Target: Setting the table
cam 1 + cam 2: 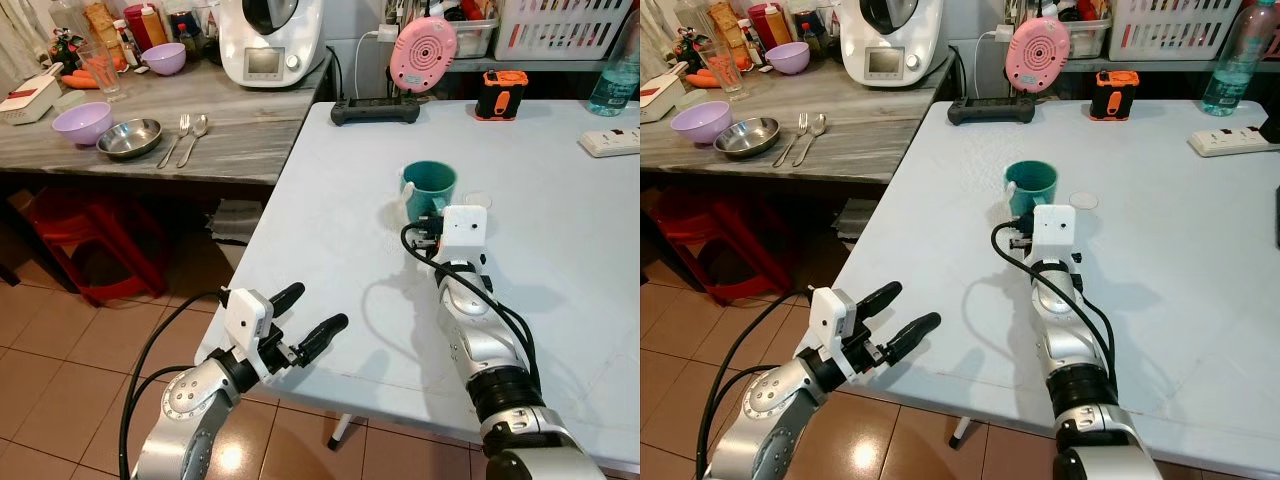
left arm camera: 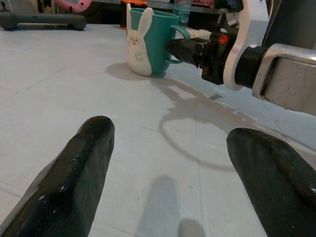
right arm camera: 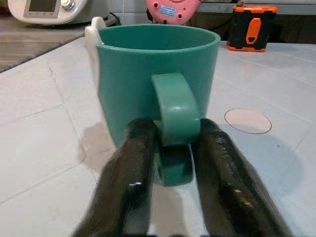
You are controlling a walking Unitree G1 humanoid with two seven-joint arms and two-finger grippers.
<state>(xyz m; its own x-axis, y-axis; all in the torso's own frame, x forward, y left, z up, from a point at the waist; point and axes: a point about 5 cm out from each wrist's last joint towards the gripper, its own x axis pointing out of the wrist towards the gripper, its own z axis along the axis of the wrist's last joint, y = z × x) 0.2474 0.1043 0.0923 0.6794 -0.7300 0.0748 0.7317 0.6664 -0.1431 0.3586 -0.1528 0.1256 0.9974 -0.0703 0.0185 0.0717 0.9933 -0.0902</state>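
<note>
A teal mug (image 1: 428, 187) with a white bunny figure on its side stands upright on the white table (image 1: 330, 250). My right gripper (image 3: 170, 148) is shut on the mug's handle (image 3: 175, 116), one black finger on each side of it. The right arm (image 1: 480, 320) reaches across the table from its near edge. My left gripper (image 1: 300, 322) hovers open just off the table's near left corner, with nothing between its fingers (image 2: 74, 173). The mug (image 2: 148, 42) and the right gripper are in the left wrist view, further along the table.
On the wooden counter (image 1: 240, 130) at the left lie a steel bowl (image 1: 128, 138), a fork and spoon (image 1: 187, 135), and purple bowls (image 1: 82, 122). A pink device (image 1: 423, 52), an orange-black box (image 1: 500, 93) and a power strip (image 1: 610, 141) stand at the table's far side. A red stool (image 1: 100, 245) sits below.
</note>
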